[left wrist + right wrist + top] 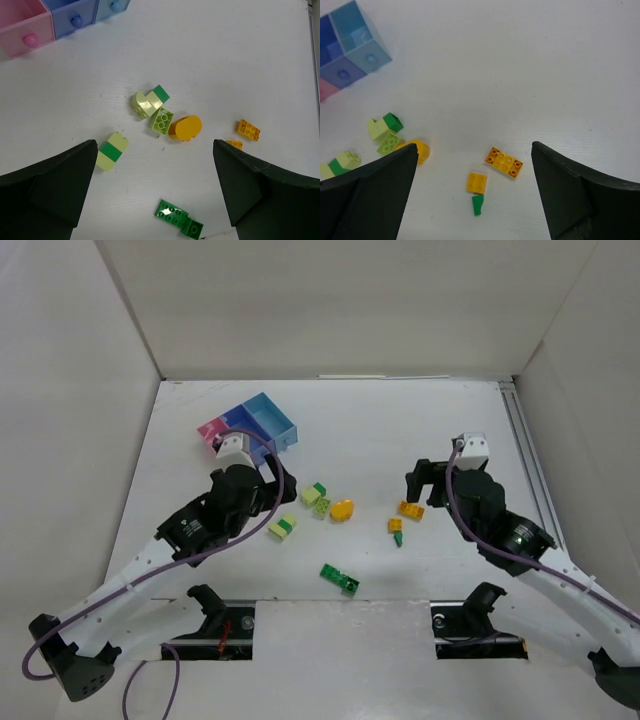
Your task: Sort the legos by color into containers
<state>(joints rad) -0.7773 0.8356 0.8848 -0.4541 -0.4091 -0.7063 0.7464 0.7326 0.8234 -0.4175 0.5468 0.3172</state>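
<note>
White bench (400, 430) is sitting inside a three-sided white enclosure; left panel (60, 390), back panel (340, 300) and right panel (590, 390) are standing plain and bare; a metal rail (527, 455) is running along the bench's right edge; the surface is showing matte white with a faint grain in the wrist views.

Containers (262, 422) are sitting clustered at the far left of the bench; pink container (22, 30) is touching a blue container (75, 20).

Legos (320, 502) are lying loose mid-bench, well apart from the containers:
- pale yellow-and-green brick (112, 151) is lying alone on the left
- a lime brick (162, 121) is touching a rounded orange brick (186, 127)
- a pale curved piece with a green end (149, 102) is lying just beside the lime brick
- orange plate (504, 162) is lying to the right, near a small orange brick (477, 182)
- a dark green bit (477, 204) is lying just beside the small orange brick
- dark green plate (340, 579) is lying nearest the arm bases

Left claw (154, 165) is hovering over the bench just right of the containers; fingers are spread wide, gripping nothing.

Right claw (474, 160) is hovering above the orange bricks; also spread wide, gripping nothing.
</note>
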